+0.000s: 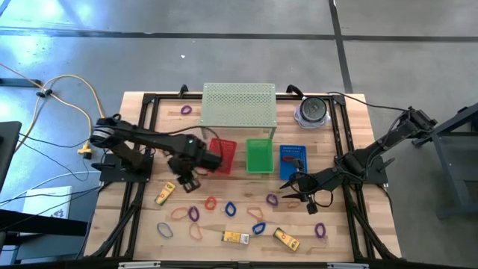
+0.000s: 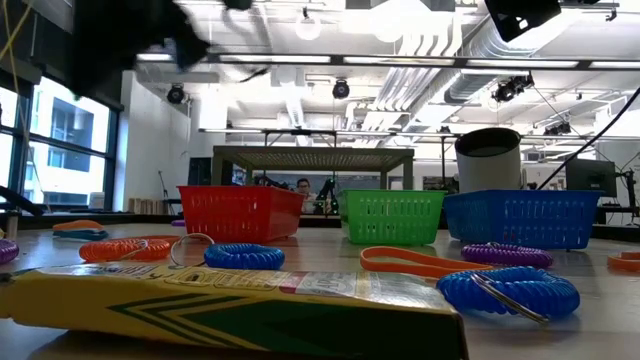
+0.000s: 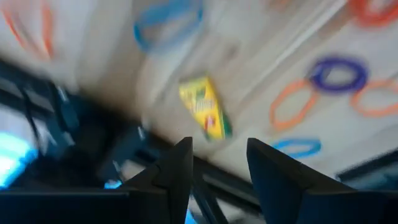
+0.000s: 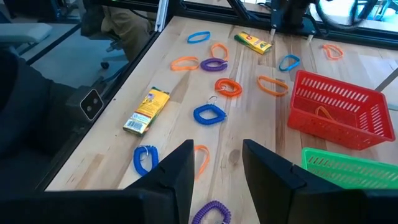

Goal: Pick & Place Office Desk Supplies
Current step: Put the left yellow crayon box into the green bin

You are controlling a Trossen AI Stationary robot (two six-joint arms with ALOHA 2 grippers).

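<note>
Coloured rubber-band loops [image 1: 211, 202] and small yellow rectangular boxes [image 1: 235, 237] lie scattered on the wooden table [image 1: 142, 224] before red [image 1: 222, 155], green [image 1: 259, 156] and blue plastic baskets [image 1: 292, 158]. Left gripper [image 1: 187, 181] and right gripper [image 1: 297, 191] hover above them, both open and empty.

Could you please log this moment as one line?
left gripper: open, above yellow box | right gripper: open, below blue basket | bands scattered
</note>
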